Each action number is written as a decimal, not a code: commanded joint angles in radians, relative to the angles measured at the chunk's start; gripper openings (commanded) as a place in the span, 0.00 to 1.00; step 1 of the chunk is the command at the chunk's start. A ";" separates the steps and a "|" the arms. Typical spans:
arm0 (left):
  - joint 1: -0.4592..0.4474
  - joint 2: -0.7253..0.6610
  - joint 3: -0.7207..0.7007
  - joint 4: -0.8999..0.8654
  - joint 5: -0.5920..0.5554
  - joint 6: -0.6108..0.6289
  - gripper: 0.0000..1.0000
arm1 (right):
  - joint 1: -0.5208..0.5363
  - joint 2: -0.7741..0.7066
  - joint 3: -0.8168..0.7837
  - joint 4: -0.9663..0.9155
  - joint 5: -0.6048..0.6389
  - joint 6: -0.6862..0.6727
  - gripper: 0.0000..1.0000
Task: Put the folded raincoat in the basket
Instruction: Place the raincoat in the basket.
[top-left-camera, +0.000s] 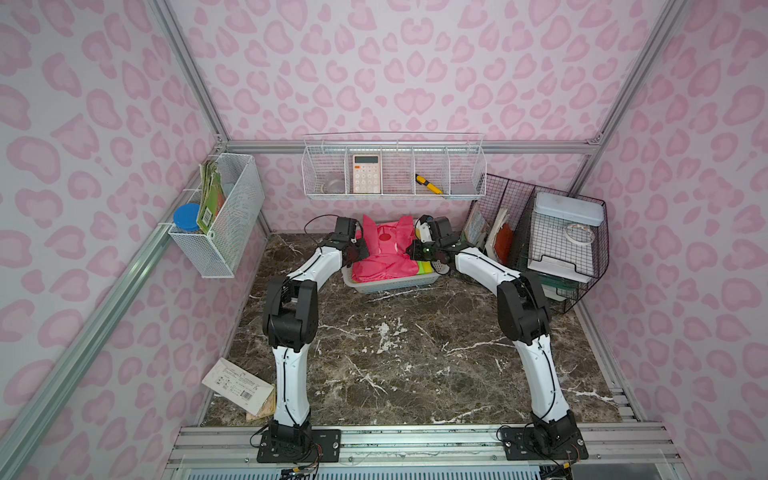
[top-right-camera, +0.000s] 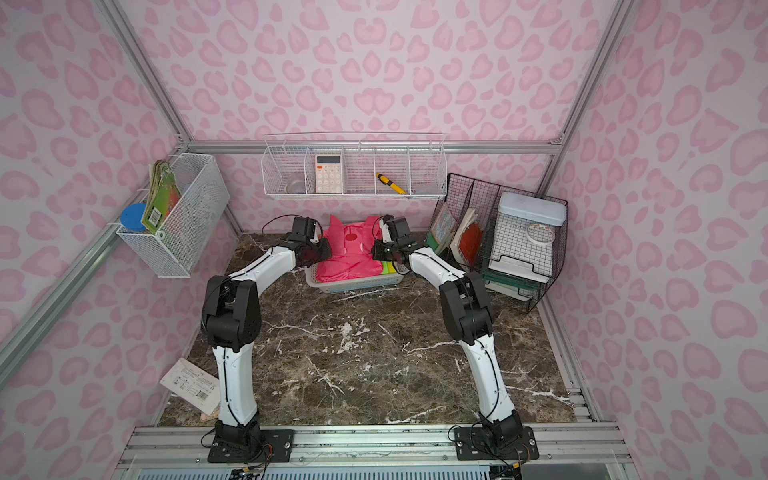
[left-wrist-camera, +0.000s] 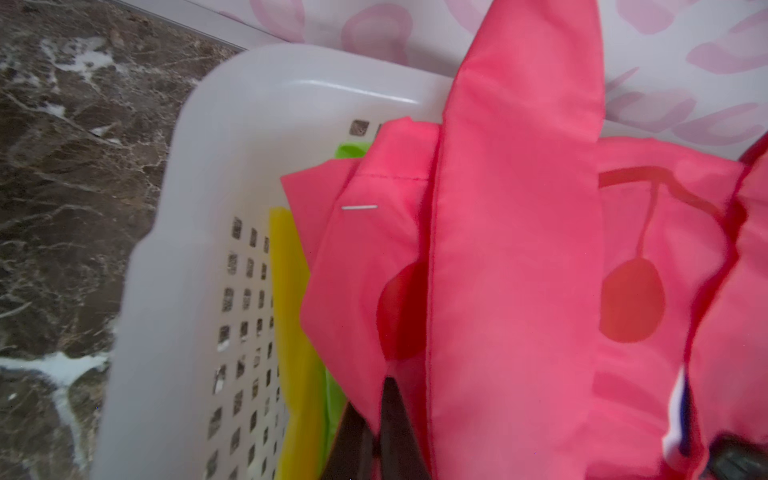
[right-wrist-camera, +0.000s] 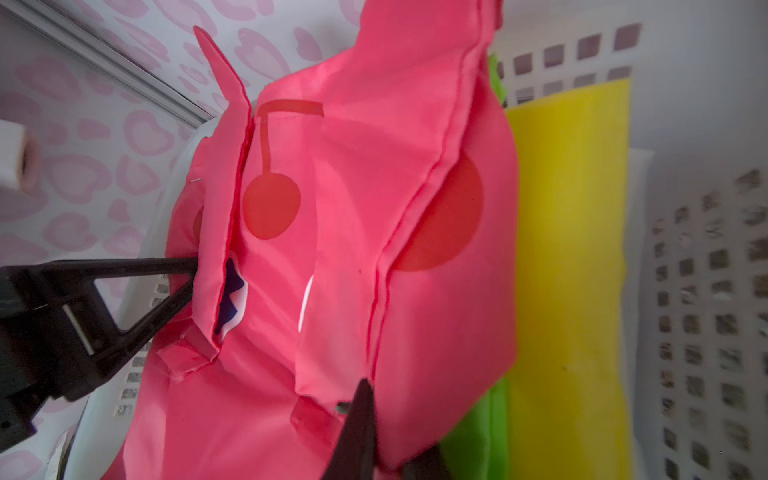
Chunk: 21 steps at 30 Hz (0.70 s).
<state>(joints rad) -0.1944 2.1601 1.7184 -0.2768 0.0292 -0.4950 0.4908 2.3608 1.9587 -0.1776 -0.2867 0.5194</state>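
The pink raincoat (top-left-camera: 386, 257) (top-right-camera: 349, 257) with red cherry prints lies in the white perforated basket (top-left-camera: 390, 286) (top-right-camera: 353, 286) at the back of the table, on top of folded yellow (right-wrist-camera: 569, 249) and green sheets. Its far flaps stand up against the back wall. My left gripper (top-left-camera: 359, 253) (left-wrist-camera: 376, 399) is shut on the raincoat's (left-wrist-camera: 515, 249) left edge, over the basket's (left-wrist-camera: 232, 124) left end. My right gripper (top-left-camera: 415, 249) (right-wrist-camera: 386, 419) is shut on a fold at the raincoat's (right-wrist-camera: 345, 249) right side, inside the basket (right-wrist-camera: 706, 291).
A white wire rack (top-left-camera: 395, 195) with a calculator (top-left-camera: 366, 173) hangs on the back wall above the basket. Black wire file holders (top-left-camera: 540, 241) stand close to the right arm. A white mesh bin (top-left-camera: 220, 216) hangs on the left wall. Papers (top-left-camera: 239, 384) lie front left.
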 joint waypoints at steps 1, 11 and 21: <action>0.004 0.025 0.000 -0.037 0.000 0.004 0.00 | -0.001 0.023 0.008 -0.066 0.055 -0.013 0.13; 0.004 0.025 0.004 -0.078 0.030 -0.006 0.00 | -0.006 0.052 0.084 -0.139 0.051 -0.016 0.17; 0.005 -0.115 -0.005 -0.122 0.008 -0.007 0.29 | 0.006 -0.057 0.095 -0.144 0.054 -0.030 0.49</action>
<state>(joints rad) -0.1883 2.0712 1.7142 -0.3504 0.0418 -0.5026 0.4919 2.3287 2.0418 -0.3069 -0.2413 0.5007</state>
